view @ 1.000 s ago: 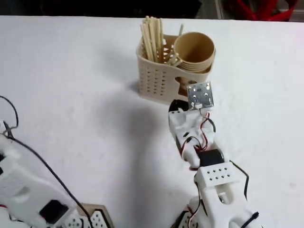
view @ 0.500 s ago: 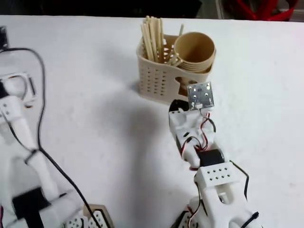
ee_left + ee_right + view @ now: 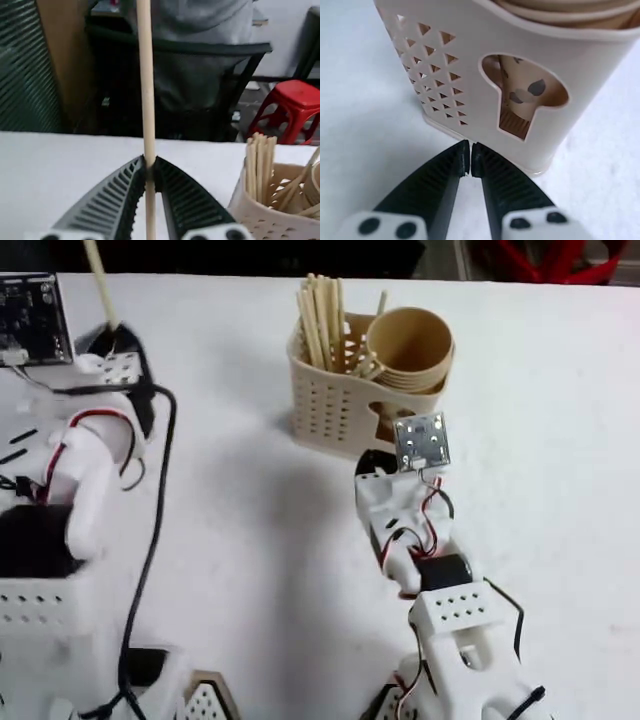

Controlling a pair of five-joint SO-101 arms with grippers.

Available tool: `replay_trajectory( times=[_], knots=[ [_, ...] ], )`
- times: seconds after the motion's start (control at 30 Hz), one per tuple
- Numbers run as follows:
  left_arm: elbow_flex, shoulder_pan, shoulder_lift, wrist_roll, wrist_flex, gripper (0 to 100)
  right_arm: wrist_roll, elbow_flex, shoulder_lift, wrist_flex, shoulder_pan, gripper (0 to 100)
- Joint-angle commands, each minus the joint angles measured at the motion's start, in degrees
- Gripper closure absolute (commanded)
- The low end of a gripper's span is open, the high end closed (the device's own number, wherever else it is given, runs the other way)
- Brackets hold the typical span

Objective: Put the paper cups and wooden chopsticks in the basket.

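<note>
My left tool (image 3: 149, 169) is clenched on one upright chopstick (image 3: 145, 75) at the high view's upper left, well apart from the basket (image 3: 330, 415) at upper centre; held that far down, I reckon it could swivel or snag the packed chopsticks (image 3: 322, 310); the right tool (image 3: 469, 157) is pinched shut on nothing beside the basket.

The left arm (image 3: 75, 470) has been swung from the near-left corner of the table (image 3: 230, 540) up along its left side. The left gripper (image 3: 117, 340) is now seen at the far left, clamped on an upright chopstick (image 3: 100, 285).
</note>
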State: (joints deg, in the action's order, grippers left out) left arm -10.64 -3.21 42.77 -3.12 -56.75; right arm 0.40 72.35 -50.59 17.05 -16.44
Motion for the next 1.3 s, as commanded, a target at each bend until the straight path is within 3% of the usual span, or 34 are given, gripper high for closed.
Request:
replay_trajectory(
  times=[0.0,0.2,0.4,0.53,0.9,1.17,1.27],
  knots=[
    [0.4,6.1,1.6,-1.1,7.6,98,0.0,-0.8,-1.5,-1.4,0.7,97.9],
    [-7.7,14.4,1.7,-0.9,22.7,98,0.0,-0.8,-1.5,-1.4,0.8,98.0],
    [-19.4,20.2,1.4,-0.9,43.9,98,0.0,-0.8,-1.5,-1.4,0.8,98.0],
    [-20.5,22.0,-3.8,-0.9,51.6,98,0.0,-0.8,-1.5,-1.4,0.8,98.0],
    [-3.7,22.0,-28.5,-1.1,53.5,98,0.0,-0.8,-1.5,-1.4,0.9,97.8],
    [2.9,22.0,-38.1,-1.0,53.0,97,0.1,-0.8,-1.5,-1.4,0.9,97.8],
    [4.3,22.1,-38.3,1.8,45.5,93,2.1,-0.8,-1.5,-1.4,0.9,97.8]
  ],
)
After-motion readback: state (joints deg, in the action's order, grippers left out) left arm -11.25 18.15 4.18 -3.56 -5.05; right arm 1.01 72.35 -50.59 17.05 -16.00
